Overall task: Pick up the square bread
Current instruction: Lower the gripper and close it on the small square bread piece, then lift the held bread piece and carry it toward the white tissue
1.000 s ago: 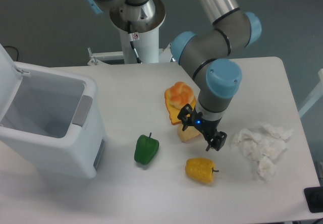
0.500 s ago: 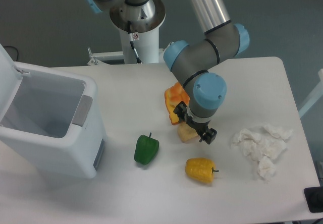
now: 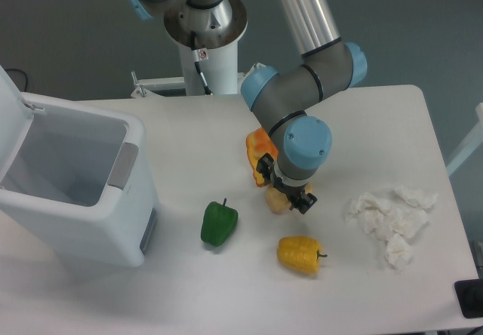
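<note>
At mid-table, the gripper (image 3: 284, 192) has dropped over the square bread (image 3: 278, 201), fingers apparently straddling it; closure unclear.

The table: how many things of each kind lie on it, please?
Peppers: 2, green pepper and yellow pepper
Bread items: 2 visible, square bread and orange toast
Crumpled paper: 1
White bin: 1
Total: 6

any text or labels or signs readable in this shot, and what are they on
No text can be read anywhere.
One small white sticker with a red mark sits on the robot base column; too small and blurred to read.
The white bin, the square bread under the claw, both peppers and the crumpled tissue show no lettering.
</note>
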